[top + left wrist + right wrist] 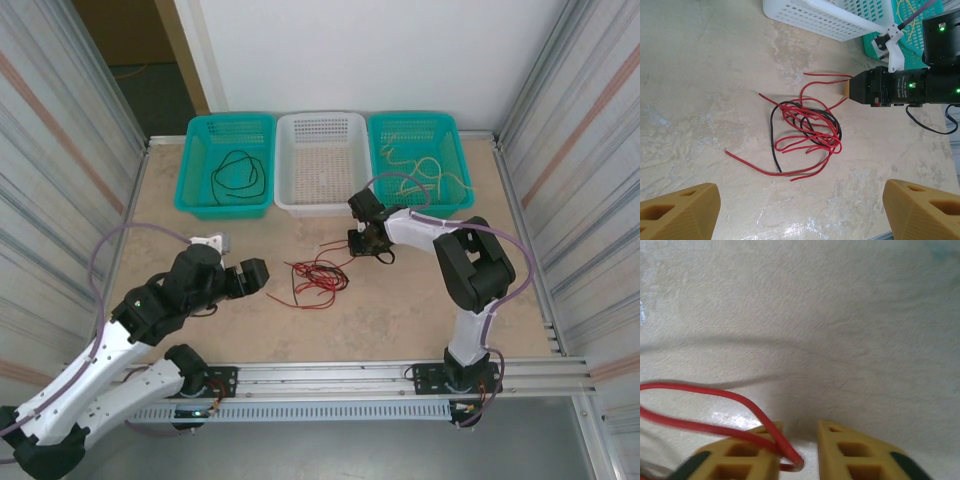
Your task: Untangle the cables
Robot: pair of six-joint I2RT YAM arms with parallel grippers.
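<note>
Baskets (320,208) stand beyond right gripper (368,243). Cables (318,276) lie tangled between it and left gripper (255,273), long axis gripper-to-gripper. Left gapes empty; right jaws narrowed about red strand, grip unclear.

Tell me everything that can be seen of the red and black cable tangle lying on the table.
It is a loose tangle of thin, flexible wires: several glossy red loops wound through a black strand. It lies flat on the beige table, in front of the white basket, free ends sticking out sideways. One red strand reaches between the slightly parted fingers of the right end effector.
</note>
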